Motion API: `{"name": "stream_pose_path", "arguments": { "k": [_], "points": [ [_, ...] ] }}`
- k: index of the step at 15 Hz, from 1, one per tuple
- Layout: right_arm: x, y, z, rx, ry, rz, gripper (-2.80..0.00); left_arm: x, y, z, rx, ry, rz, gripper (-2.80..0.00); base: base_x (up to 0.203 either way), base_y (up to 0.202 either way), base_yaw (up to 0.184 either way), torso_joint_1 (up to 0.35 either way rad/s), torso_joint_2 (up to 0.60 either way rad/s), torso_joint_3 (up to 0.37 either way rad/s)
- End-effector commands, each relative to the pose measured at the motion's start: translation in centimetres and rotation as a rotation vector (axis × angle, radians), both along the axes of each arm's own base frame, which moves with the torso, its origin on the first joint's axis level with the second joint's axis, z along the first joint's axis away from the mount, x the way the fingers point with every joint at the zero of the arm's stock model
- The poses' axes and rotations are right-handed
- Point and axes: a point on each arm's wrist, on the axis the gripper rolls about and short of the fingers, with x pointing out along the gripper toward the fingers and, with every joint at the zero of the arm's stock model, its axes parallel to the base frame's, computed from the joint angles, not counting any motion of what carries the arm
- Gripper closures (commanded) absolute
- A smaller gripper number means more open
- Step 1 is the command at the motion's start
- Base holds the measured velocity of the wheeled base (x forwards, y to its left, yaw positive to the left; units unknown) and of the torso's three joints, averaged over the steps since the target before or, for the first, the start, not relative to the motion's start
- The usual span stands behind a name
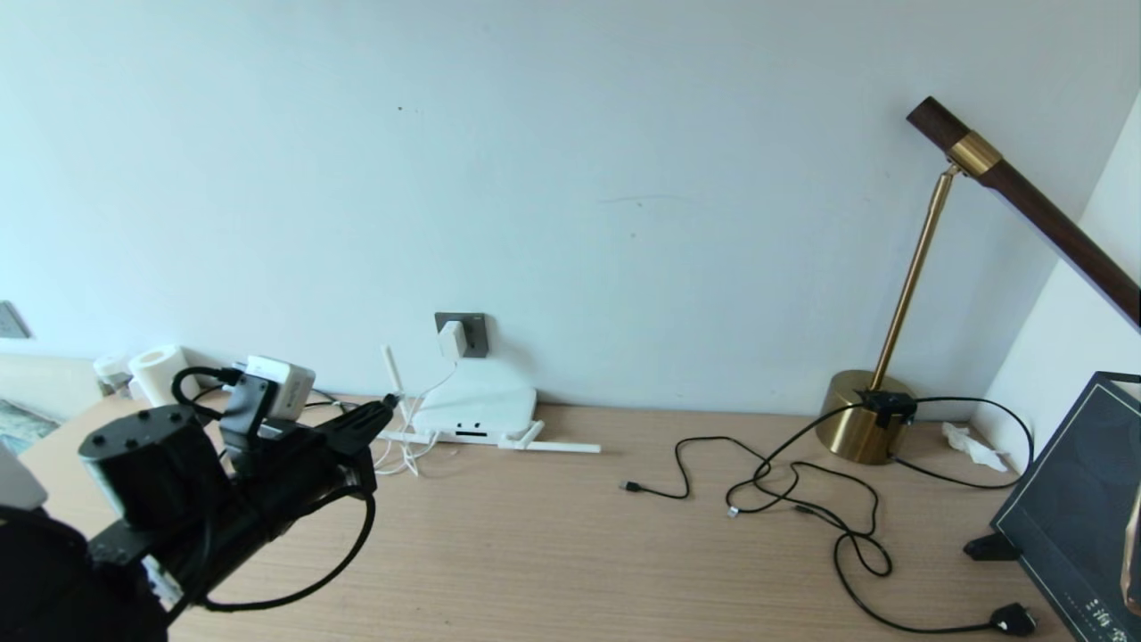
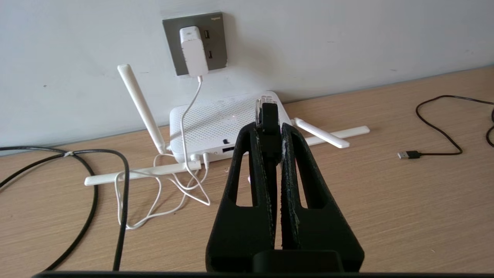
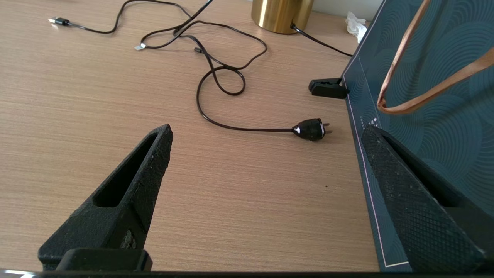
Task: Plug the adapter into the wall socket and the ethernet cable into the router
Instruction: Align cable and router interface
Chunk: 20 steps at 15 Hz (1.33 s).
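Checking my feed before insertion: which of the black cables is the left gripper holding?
The ethernet cable, its clear clip tip poking out of the left gripper, aimed at the router. The thinner black cables lie loose on the desk.

1. You've got bright, even daylight in all 3 views, nothing dim.
2. Head view: the wall [image 1: 624, 178] reads pale blue-white, and the desk [image 1: 579, 553] edge bows toward the frame sides, so there's wide-lens distortion.
3. Shadows are soft; the lamp base [image 1: 860, 419] throws only a faint 1.
4. Mild glare on that brass base [image 3: 279, 15] in the right wrist view.
5. Left wrist view: near fingers [image 2: 247, 200] are slightly soft, the router [image 2: 227, 123] is sharp.
6. No motion blur.
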Motion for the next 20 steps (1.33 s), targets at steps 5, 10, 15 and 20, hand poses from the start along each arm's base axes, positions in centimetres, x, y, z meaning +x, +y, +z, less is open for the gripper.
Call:
{"name": "stream_pose_path", "arguments": {
  "k": [5, 10, 15, 20],
  "points": [
    [0.3, 0.0, -0.3, -0.002, 0.071, -0.072, -2.8, -0.6, 0.1, 1.3, -0.009, -0.054, 0.005, 0.0, 0.0, 0.0, 0.0, 0.0, 0.0, 0.0],
    [0.2, 0.1, -0.3, 0.015, 0.057, -0.022, -2.8, -0.6, -0.3, 1.0, -0.006, -0.042, -0.011, 0.0, 0.0, 0.0, 0.0, 0.0, 0.0, 0.0],
    [0.0, 0.0, -0.3, 0.039, -0.002, -0.014, -2.8, -1.0, -0.5, 0.8, -0.004, -0.029, -0.02, 0.0, 0.0, 0.0, 0.0, 0.0, 0.0, 0.0],
    [-0.2, 0.1, -0.3, 0.022, -0.01, 0.098, -2.8, -1.2, -0.4, 1.0, -0.004, -0.037, -0.021, 0.0, 0.0, 0.0, 0.0, 0.0, 0.0, 0.0]
  ]
}}
